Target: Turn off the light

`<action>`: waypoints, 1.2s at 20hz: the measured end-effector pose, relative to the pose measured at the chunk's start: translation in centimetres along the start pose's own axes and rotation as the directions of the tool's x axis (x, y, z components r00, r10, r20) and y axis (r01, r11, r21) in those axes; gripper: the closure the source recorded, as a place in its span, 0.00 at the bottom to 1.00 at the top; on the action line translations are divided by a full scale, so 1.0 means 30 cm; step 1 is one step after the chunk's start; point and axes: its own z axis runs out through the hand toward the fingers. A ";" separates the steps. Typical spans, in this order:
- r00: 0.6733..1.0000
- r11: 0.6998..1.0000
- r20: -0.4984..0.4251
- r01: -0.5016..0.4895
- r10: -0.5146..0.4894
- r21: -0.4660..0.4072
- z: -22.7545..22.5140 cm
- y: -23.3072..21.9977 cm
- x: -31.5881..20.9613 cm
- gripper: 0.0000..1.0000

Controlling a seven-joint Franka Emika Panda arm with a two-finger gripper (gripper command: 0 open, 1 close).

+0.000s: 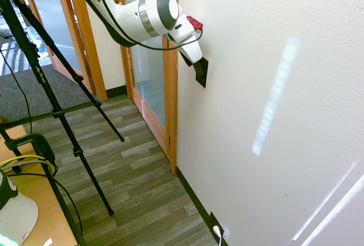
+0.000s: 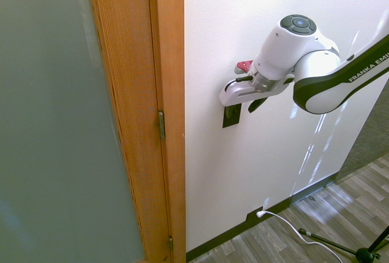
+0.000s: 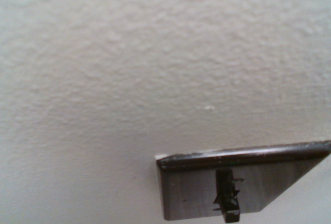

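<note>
The light switch is a small black upright plate (image 1: 202, 74) on the white wall, just right of the wooden door frame. It also shows in the second exterior view, switch plate (image 2: 231, 116), below the white hand. My gripper (image 1: 197, 65) is pressed up against the plate's upper part, gripper (image 2: 240, 105), reaching steeply downward. Close up in the wrist view, the switch plate (image 3: 238, 188) fills the lower right, with a small dark toggle (image 3: 227, 202) sticking out of it. No lamp is in view.
A wooden door frame (image 2: 164, 93) with frosted glass (image 1: 151, 70) stands right beside the switch. Low on the wall is a white outlet (image 1: 225, 233) with a white cable (image 2: 292, 226). Pale sun streaks (image 1: 276, 95) cross the wall. Wood-plank floor (image 1: 136, 178) lies below.
</note>
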 end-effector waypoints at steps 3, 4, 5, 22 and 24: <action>1.000 1.000 -0.002 -0.008 0.008 0.008 0.003 0.002 0.003 1.00; 1.000 1.000 -0.002 -0.010 0.010 0.012 0.003 0.001 0.002 1.00; 1.000 1.000 -0.003 -0.010 0.010 0.016 0.003 0.000 0.001 1.00; 1.000 1.000 0.009 -0.019 0.019 -0.002 0.092 -0.029 -0.003 1.00; 1.000 1.000 0.012 -0.018 0.018 -0.010 0.118 -0.028 -0.006 1.00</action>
